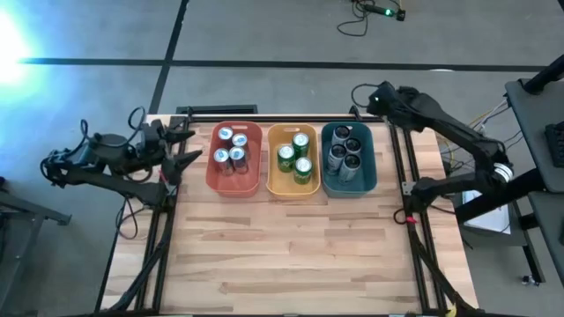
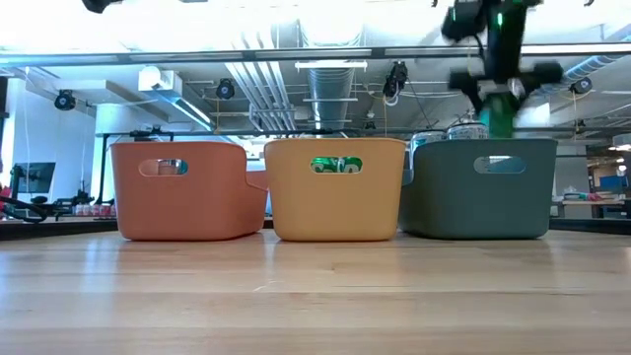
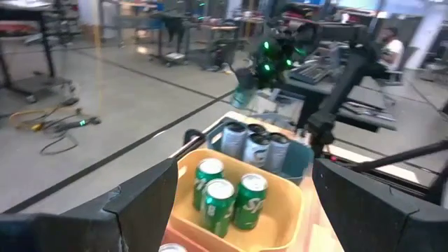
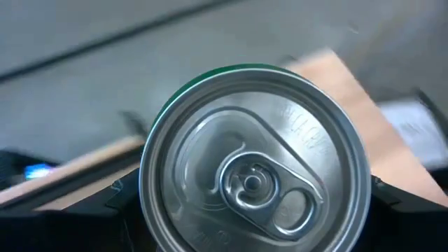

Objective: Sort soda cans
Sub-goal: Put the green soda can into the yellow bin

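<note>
A green can [image 4: 253,157] sits clamped between the right gripper's [image 2: 499,99] fingers, silver top and pull tab facing the wrist camera, its long axis running away from the lens; its label is hidden and no writing can be read. That gripper hangs above the teal bin [image 1: 349,158]. Beside it, the orange bin [image 1: 293,160] holds green cans, the red bin [image 1: 234,158] blue ones. The left gripper [image 1: 181,149] waits spread wide beside the red bin.
</note>
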